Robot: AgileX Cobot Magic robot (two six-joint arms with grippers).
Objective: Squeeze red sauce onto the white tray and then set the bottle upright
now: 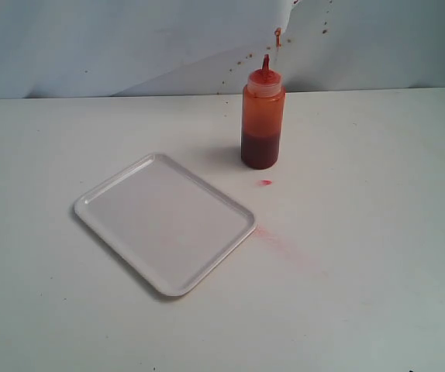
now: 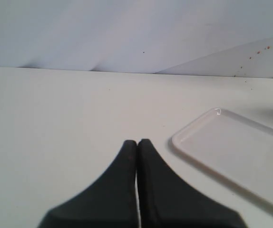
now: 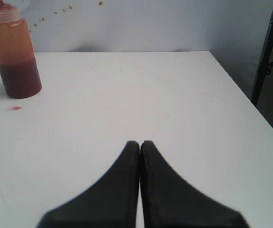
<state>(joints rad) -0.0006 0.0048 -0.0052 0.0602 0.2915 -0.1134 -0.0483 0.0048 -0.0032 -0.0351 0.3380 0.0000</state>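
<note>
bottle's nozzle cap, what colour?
Red pointed nozzle cap on the translucent orange-red plastic squeeze bottle; exterior view shows it best.

It looks like a robot test lab, not a home: a plain white counter, a pale creased sheet hung behind it across the upper frame, marked with red splashes, and a dark metal stand at the right edge of the right wrist view.

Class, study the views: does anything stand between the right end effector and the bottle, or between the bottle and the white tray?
Nothing visible does. Only table lies between the shut right end effector and the upright bottle, save one flat red drop beside its base. Between bottle and tray, only table too.
</note>
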